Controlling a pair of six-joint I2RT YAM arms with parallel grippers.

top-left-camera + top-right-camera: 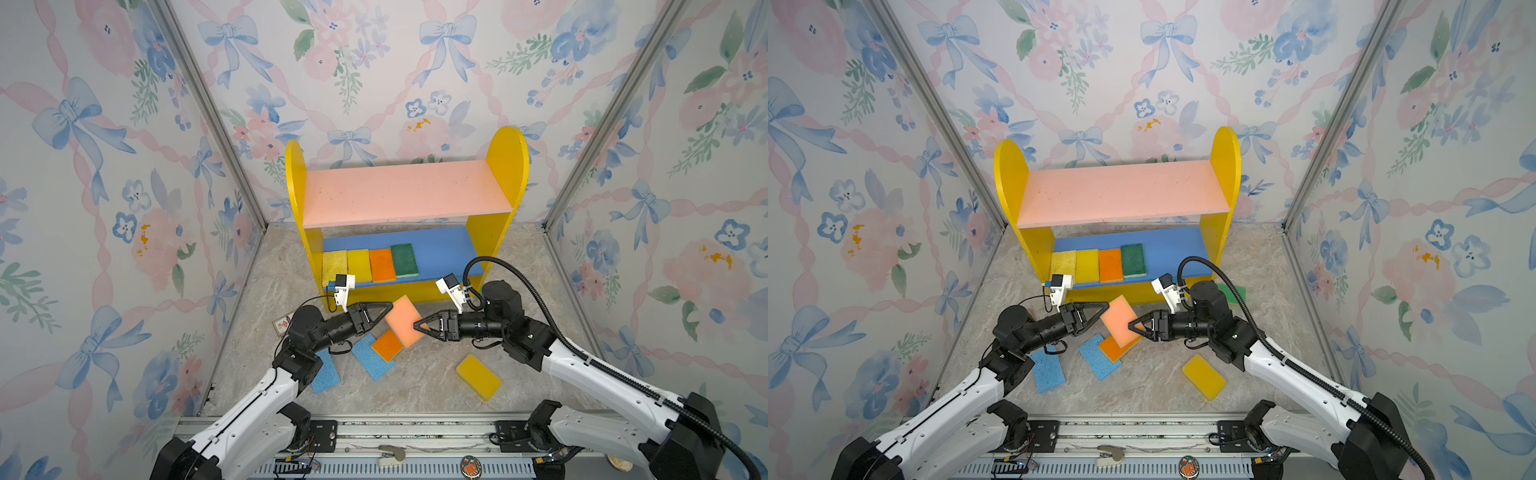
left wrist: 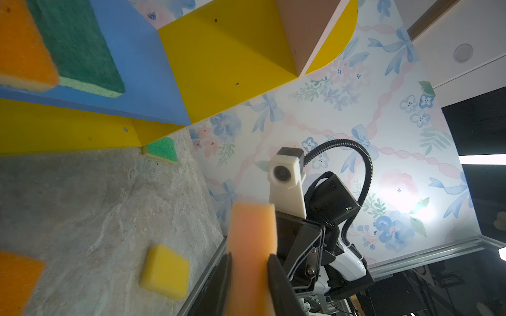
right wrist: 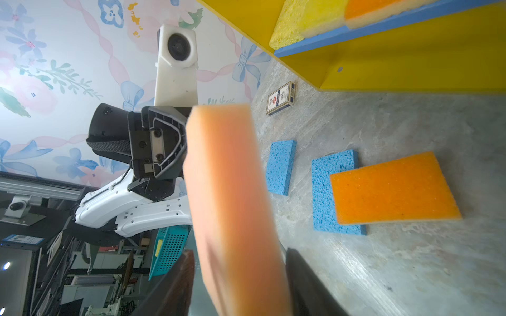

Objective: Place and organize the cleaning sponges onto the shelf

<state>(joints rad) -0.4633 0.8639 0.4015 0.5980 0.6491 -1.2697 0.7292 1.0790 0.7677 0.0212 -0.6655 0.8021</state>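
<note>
Ten sponges (image 1: 478, 376) (one peach sponge (image 1: 404, 319)), one shelf (image 1: 508, 166), one card box (image 3: 281, 98).

The shelf (image 2: 219, 54) hides part of the green sponge (image 2: 162, 149). The left arm (image 1: 309, 330) covers part of a blue sponge (image 1: 326, 376) and a small box (image 1: 281, 324). In the right wrist view the blurred peach sponge (image 3: 232, 191) runs off-frame, and the grip of the right pincer (image 3: 238, 255) is unclear.

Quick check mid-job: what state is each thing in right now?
Peach sponge: lifted, tilted, between both grippers.
Left gripper: shut on it.
Right gripper: fingers either side of it, grip unclear.
Shelf: upper board bare, four sponges lined on lower board.
Loose orange sponge: resting partly on a blue sponge.
</note>
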